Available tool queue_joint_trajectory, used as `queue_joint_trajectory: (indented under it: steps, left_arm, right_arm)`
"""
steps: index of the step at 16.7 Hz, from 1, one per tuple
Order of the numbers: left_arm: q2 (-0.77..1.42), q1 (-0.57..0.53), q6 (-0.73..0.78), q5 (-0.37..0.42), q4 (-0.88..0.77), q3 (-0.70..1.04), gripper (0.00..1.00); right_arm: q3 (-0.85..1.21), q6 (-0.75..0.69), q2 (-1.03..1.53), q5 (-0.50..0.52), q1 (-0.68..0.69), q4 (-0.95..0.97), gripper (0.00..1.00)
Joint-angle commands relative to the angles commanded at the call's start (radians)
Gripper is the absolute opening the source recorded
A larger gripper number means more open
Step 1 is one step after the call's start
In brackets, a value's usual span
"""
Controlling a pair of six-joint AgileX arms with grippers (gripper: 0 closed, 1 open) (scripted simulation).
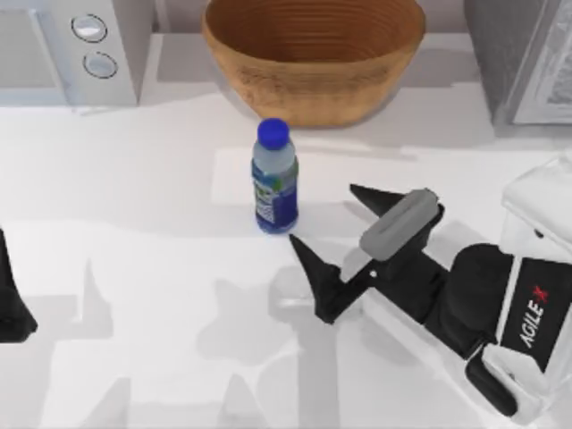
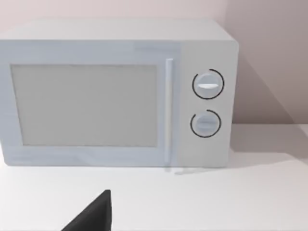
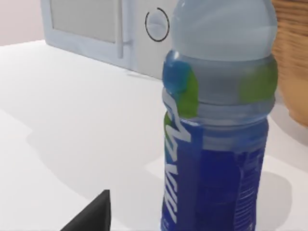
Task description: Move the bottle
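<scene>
Top view: bottle (image 1: 274, 177) upright, cap up.

Bright, even, rendered lighting. Soft grey shadows of the arms fall on the white table (image 1: 134, 214); the bottle (image 1: 274, 179) casts a faint one. No glare, blur or edge distortion.

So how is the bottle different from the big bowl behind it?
The bottle is tall, narrow and see-through with a blue cap; the bowl is wide, low, brown and open on top. The bottle stands nearer the right end effector, the bowl farther back. Both sit upright on the white table.
</scene>
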Motion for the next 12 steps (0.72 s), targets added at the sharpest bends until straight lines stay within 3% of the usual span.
queue_joint_trajectory:
  steps: [12]
  left_arm:
    - [0.0, 0.0, 0.0, 0.0, 0.0, 0.0, 1.0]
  right_arm:
    - [0.43, -0.001, 0.111, 0.039, 0.043, -0.315, 1.0]
